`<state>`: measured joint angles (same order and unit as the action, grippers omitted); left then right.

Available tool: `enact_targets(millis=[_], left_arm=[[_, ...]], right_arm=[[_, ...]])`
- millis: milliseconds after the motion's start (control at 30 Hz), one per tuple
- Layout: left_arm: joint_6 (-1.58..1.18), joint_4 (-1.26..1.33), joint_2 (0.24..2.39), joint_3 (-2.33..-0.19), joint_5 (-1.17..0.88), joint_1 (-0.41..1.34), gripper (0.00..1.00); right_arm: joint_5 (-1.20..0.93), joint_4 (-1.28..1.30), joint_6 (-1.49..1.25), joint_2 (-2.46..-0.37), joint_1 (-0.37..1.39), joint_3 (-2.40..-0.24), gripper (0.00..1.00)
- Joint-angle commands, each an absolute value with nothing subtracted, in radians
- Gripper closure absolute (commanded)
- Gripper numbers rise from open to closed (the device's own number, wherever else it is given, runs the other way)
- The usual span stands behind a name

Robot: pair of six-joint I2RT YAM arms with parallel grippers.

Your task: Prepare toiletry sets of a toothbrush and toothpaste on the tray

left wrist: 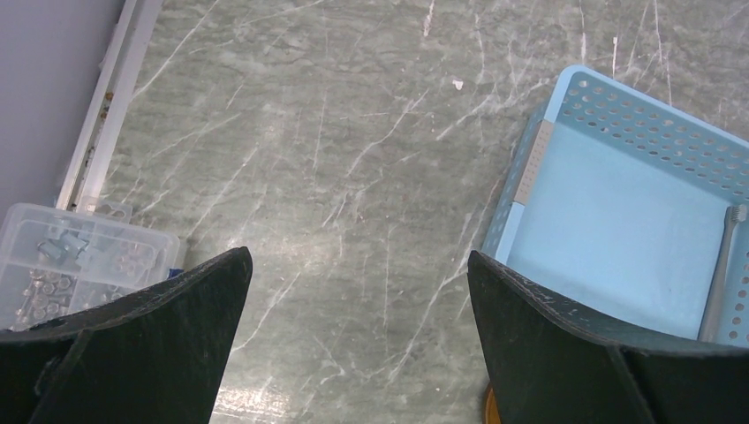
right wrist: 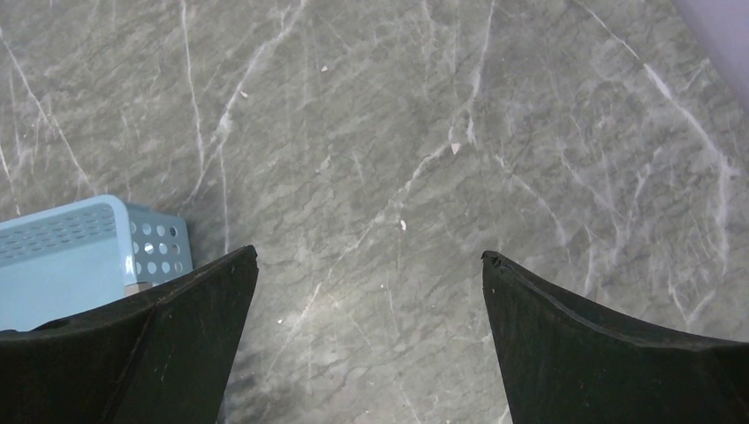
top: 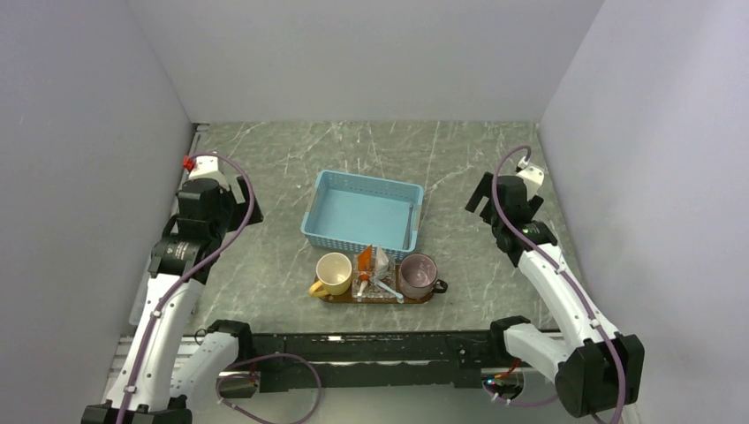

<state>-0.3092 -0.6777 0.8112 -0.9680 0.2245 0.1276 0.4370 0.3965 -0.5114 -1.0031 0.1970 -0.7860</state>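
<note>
The brown wooden tray lies in front of the blue basket. On it, between two cups, lie an orange tube, a white tube and thin pale brushes. A grey toothbrush lies inside the basket along its right wall, and it also shows in the left wrist view. My left gripper is open and empty over bare table left of the basket. My right gripper is open and empty over bare table right of the basket.
The blue plastic basket stands mid-table. A yellow cup and a purple cup stand on the tray's two ends. A clear plastic parts box sits by the left wall. Walls close in on three sides.
</note>
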Motion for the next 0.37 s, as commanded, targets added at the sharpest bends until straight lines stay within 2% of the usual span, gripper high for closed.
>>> enact_targets(millis=[0,333], left_arm=[[-0.323,-0.653,0.806,-0.959,0.193,0.123,0.01],[-0.316,-0.652,0.798,-0.957,0.177,0.123,0.01]], right_arm=[[0.449,0.378,-0.544,-0.997,0.193,-0.811,0.00],[0.475,0.375,-0.540,-0.963,0.195,-0.791,0.00]])
